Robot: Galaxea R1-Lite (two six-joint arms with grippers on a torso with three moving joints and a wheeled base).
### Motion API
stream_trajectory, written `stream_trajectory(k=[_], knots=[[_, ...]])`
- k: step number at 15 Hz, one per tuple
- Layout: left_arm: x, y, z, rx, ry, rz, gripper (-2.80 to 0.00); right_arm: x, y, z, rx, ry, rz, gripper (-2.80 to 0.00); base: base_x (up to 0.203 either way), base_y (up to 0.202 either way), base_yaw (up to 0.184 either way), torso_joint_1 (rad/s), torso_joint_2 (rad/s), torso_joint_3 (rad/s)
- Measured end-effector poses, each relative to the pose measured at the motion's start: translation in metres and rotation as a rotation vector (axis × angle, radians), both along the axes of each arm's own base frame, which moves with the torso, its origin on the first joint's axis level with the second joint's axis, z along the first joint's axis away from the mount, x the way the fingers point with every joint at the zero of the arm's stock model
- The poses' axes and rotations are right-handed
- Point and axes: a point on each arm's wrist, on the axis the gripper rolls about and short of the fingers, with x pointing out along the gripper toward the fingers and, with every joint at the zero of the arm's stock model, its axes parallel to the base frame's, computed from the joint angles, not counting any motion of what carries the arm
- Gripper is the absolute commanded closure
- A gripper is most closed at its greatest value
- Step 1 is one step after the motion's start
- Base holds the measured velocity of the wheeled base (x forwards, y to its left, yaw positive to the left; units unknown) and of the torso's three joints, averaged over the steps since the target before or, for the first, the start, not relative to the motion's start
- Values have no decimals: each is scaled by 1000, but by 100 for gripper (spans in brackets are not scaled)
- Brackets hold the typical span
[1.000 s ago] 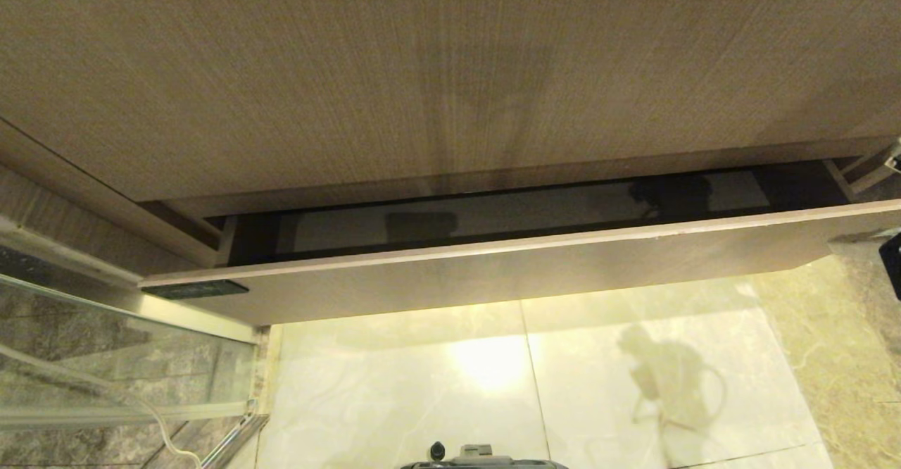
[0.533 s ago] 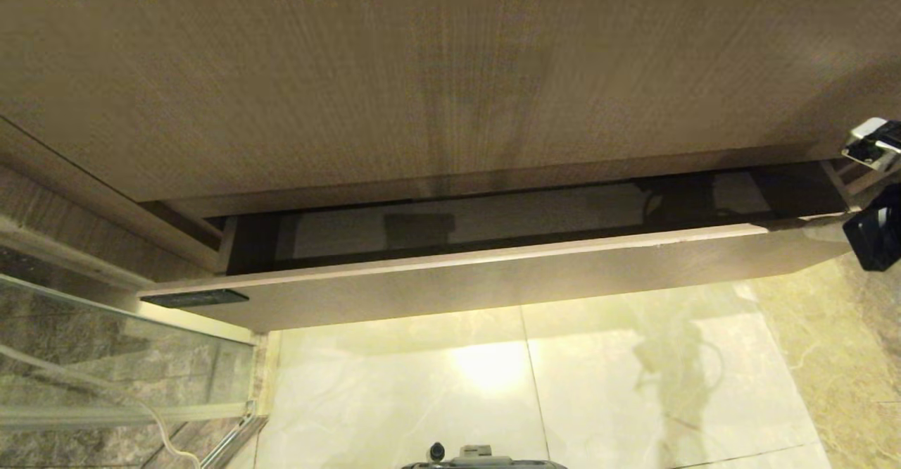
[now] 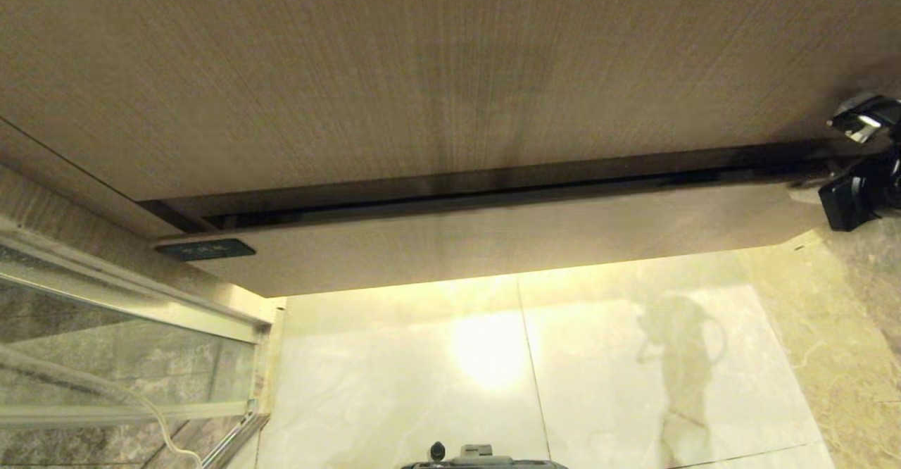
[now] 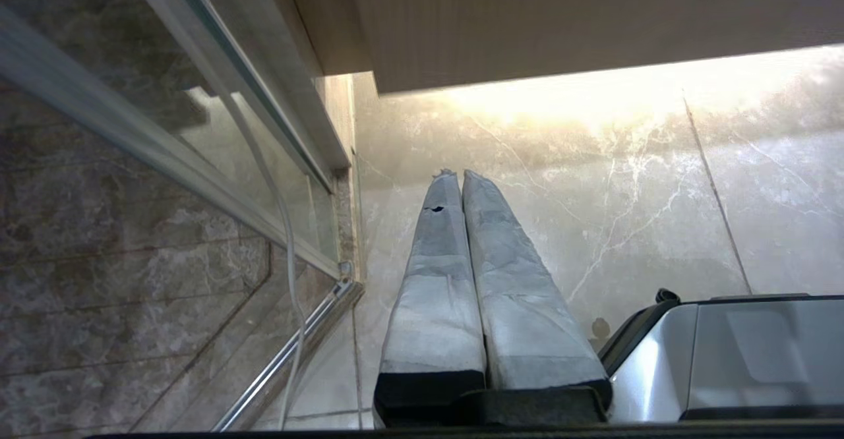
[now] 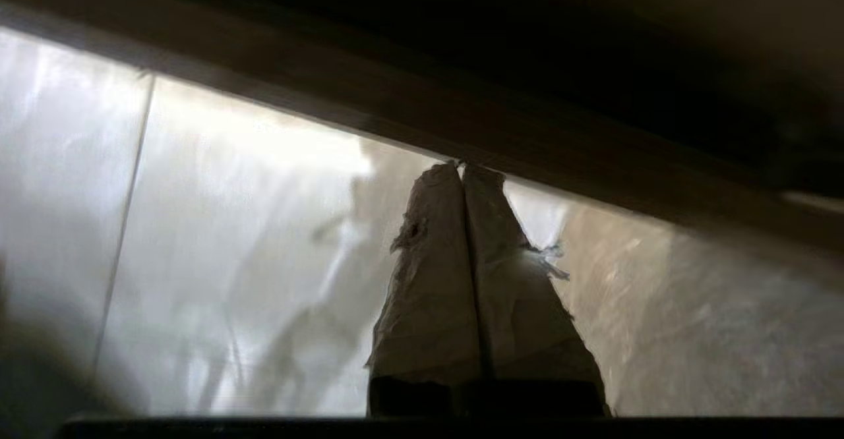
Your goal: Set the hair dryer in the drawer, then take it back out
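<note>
The drawer [image 3: 493, 236] is the wide light-brown wood-grain panel across the head view. It stands almost closed, with only a thin dark slit along its top edge. The hair dryer is hidden. My right arm [image 3: 855, 198] reaches in from the far right edge, at the drawer's right end. In the right wrist view my right gripper [image 5: 461, 165] is shut and empty, its taped tips against the lower edge of the drawer front [image 5: 593, 155]. My left gripper [image 4: 455, 174] is shut with nothing in it, hanging parked over the floor.
The vanity's wood-grain face [image 3: 450, 67] fills the view above the drawer. A glass shower partition with a metal frame [image 3: 105, 342] stands at the left, with a white cable [image 3: 162, 427] behind it. Glossy marble floor tiles [image 3: 493, 370] lie below, and my base [image 3: 482, 458] shows at the bottom edge.
The drawer has slid inward, from a wide dark opening down to a thin slit. My right arm has come in from the right edge and followed the drawer's right end.
</note>
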Motion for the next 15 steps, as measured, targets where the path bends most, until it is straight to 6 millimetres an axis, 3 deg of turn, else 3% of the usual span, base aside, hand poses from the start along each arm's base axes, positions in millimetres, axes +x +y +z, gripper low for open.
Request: stream_trajectory(k=[3,7,10,15], knots=[[0,0,0,0,-1,0,0,6,4,14,88,-163,-20,0,0,0,0,0,0,0],[0,0,0,0,-1,0,0,-5,9,24,88,-198,-18,0,0,0,0,0,0,0],[0,0,0,0,-1,0,0,-29,17,16,114,-102,-20,0,0,0,0,0,0,0],[0,0,0,0,-1,0,0,-92,56,1,247,45,6,0,0,0,0,0,0,0]])
